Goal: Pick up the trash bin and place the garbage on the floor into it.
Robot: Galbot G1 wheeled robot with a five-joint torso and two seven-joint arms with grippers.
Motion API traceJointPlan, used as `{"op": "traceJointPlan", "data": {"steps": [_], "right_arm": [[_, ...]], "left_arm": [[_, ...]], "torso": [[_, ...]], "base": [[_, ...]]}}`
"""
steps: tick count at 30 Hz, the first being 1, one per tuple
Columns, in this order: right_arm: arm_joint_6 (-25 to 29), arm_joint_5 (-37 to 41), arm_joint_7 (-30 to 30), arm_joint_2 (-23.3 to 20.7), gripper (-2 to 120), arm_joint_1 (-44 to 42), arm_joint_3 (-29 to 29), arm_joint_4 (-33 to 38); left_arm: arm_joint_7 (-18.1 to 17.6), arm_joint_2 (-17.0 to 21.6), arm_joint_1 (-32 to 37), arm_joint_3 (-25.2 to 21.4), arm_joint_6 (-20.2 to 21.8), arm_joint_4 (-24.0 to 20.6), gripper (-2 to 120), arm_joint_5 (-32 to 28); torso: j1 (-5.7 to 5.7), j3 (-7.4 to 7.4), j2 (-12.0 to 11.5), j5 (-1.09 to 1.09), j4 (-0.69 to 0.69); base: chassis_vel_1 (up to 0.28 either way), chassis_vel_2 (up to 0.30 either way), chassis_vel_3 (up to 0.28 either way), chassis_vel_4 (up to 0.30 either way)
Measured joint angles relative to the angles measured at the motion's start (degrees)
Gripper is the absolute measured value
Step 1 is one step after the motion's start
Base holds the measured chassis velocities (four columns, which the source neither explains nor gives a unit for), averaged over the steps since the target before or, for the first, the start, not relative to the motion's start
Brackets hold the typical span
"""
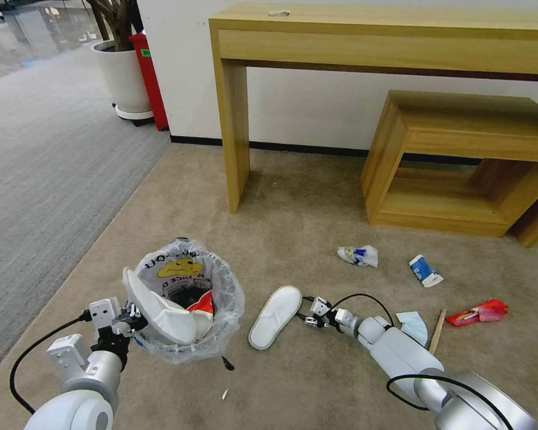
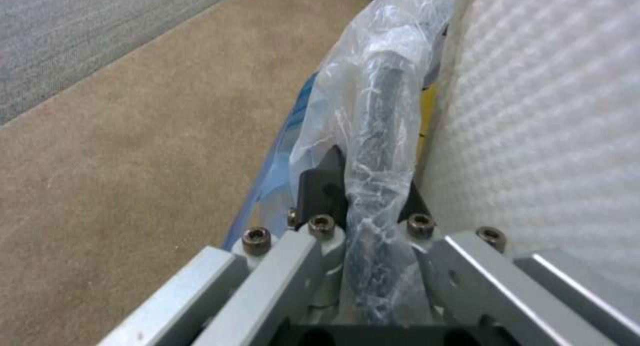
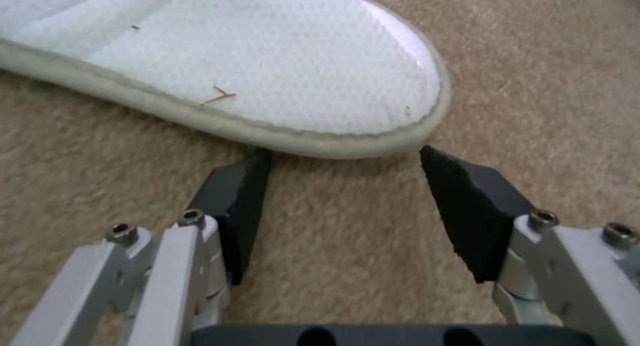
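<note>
Slippers two [image 1: 275,316], bin one [image 1: 221,334], floor litter five

Head: high, looking down at carpet [image 1: 317,197].
Left wrist: close on bin [image 2: 383,111] rim.
Right wrist: close on slipper [image 3: 267,61], shared with head [image 1: 275,316].

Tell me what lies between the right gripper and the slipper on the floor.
Only bare carpet. In the right wrist view the open right gripper sits just short of the slipper; its fingertips nearly reach the sole edge.
</note>
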Motion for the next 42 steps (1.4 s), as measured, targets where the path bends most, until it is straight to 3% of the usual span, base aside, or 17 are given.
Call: {"op": "traceJointPlan", "data": {"steps": [3, 5, 13, 30, 42], "right_arm": [[0.01, -0.38, 0.54, 0.03, 61, 0.08, 0.03, 0.33], [0.2, -1.09, 0.96, -0.02, 72, 0.18, 0.06, 1.37], [1.8, -5.7, 2.72, -0.11, 97, 0.38, -0.43, 5.06], [5.23, -8.75, 4.69, -0.31, 100, -0.75, -3.5, 11.91], [7.11, -9.86, 4.99, 0.76, 96, -0.6, -4.51, 11.88]], "left_arm": [[0.0, 0.0, -0.09, 0.0, -0.09, 0.18, 3, 0.0], [0.01, -0.02, -0.23, 0.03, -0.17, 0.37, 3, -0.02], [0.02, -0.33, -0.44, 0.15, -0.62, 0.77, 3, 0.03], [0.01, -1.2, -0.42, 0.16, -1.84, 0.81, 3, 0.54], [-0.02, -1.8, -0.78, 0.29, -2.56, 1.7, 3, 1.25]], "torso": [[0.0, 0.0, 0.0, 0.0, 0.0], [0.0, 0.0, 0.0, 0.0, 0.0], [0.0, 0.0, -0.01, 0.0, 0.01], [0.0, 0.0, 0.0, 0.0, 0.01], [0.0, 0.0, 0.0, 0.0, 0.01]], "base": [[0.0, 0.0, 0.0, 0.0], [0.0, 0.0, 0.0, 0.0], [0.0, 0.0, 0.0, 0.0], [0.0, 0.0, 0.0, 0.0], [0.0, 0.0, 0.0, 0.0]]}}
